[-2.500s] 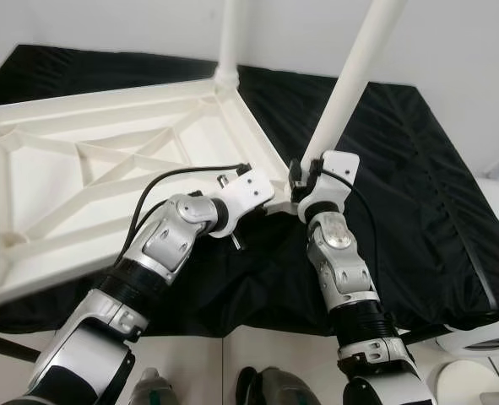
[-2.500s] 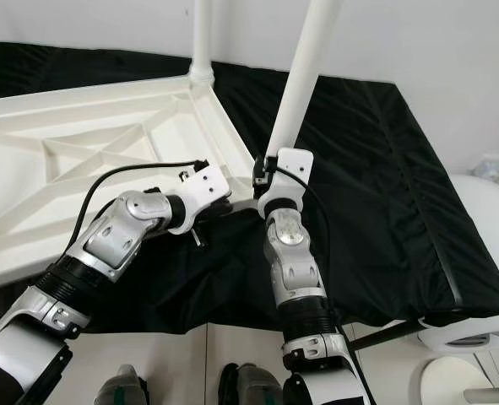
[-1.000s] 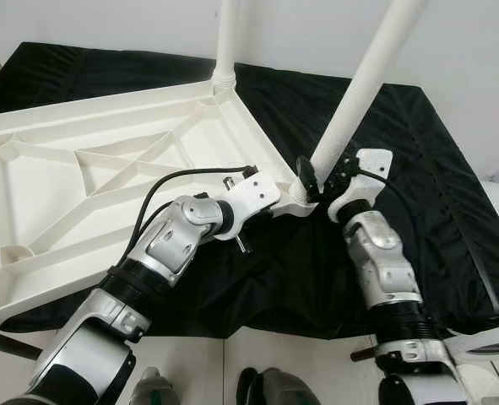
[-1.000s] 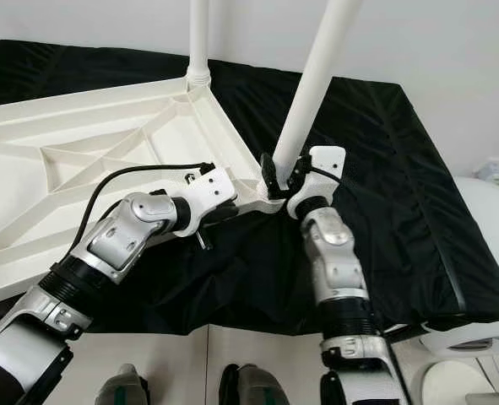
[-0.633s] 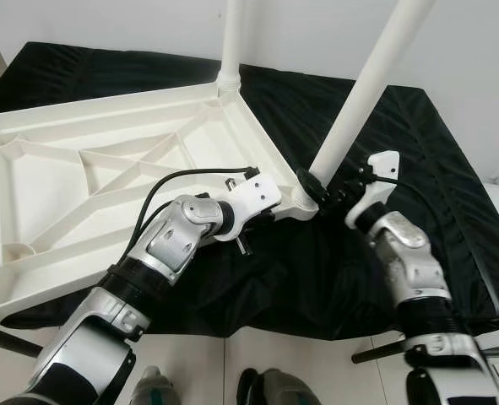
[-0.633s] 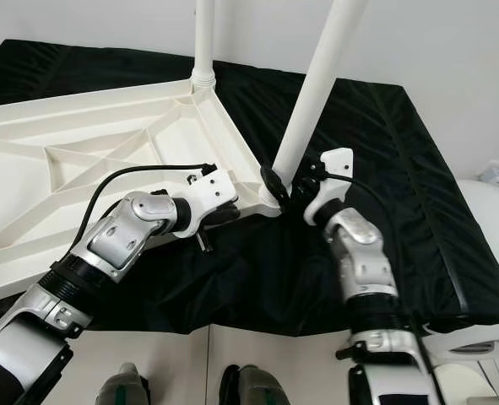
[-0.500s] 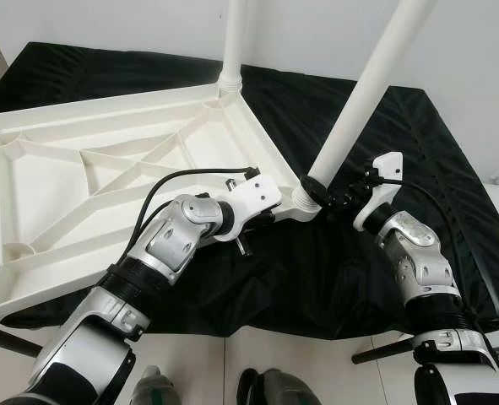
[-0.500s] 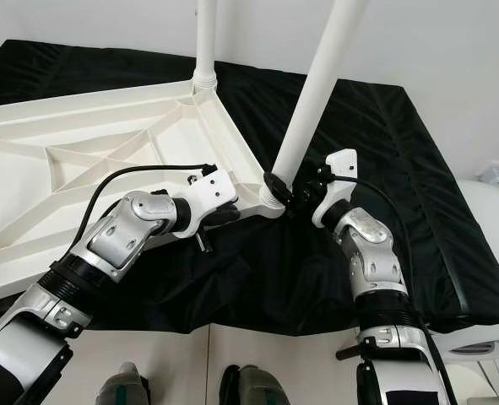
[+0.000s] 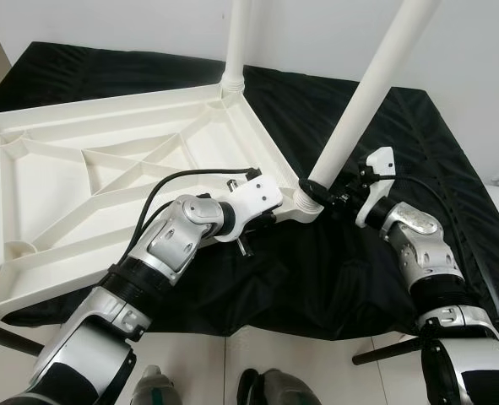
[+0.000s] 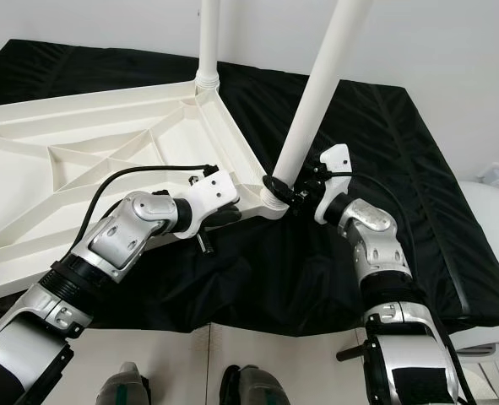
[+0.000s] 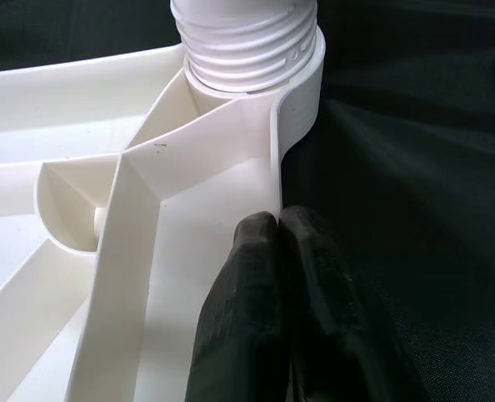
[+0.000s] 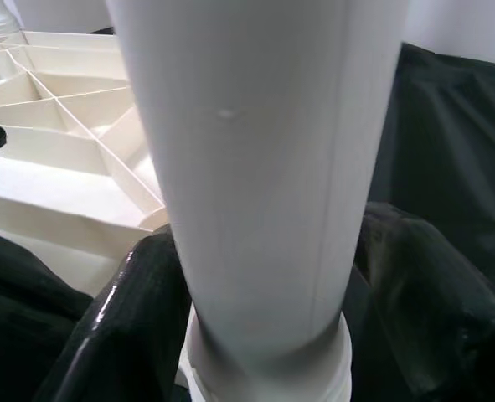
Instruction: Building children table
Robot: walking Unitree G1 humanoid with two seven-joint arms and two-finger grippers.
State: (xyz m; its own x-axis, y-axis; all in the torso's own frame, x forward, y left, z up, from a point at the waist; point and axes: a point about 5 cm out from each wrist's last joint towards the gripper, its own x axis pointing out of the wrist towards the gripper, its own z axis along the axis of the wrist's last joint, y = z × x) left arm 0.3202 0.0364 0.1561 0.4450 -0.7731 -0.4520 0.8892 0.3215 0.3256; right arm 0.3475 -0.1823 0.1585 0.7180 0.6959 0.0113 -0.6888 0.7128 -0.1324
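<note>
surface: black cloth (image 9: 418, 135) draped over a raised flat surface, creased, hanging over the near edge.
room: white wall (image 9: 485, 51) behind; pale tiled floor (image 9: 266, 359) at the near edge. A dark rod (image 9: 386, 348) pokes out below the cloth on the right.
tabletop: white plastic tabletop (image 9: 89, 169) lies upside down on the cloth, ribbed underside up, spread across the left half. Its near-right corner sits close to both grippers.
far leg: white leg (image 9: 237, 38) stands upright in the far corner socket.
near leg: second white leg (image 9: 369, 89) rises from the near-right corner, tilted up and to the right. Its threaded base (image 11: 245, 42) sits in the corner socket, threads partly showing.
left gripper: left gripper (image 11: 277, 243) is at the tabletop's outer rim just short of that corner. Fingers pressed together, pinching the thin rim wall between them; one finger (image 11: 245, 285) inside the rim, the other outside over the cloth.
right gripper: right gripper (image 10: 304, 190) reaches in from the right at the foot of the near leg. Fingers spread either side of the leg just above the base; one finger (image 12: 121, 322) on each flank. Whether they press the leg or just flank it, can't tell from the wrist view.
left arm: silver, with a black cable (image 9: 190, 173) looping over the tabletop.
</note>
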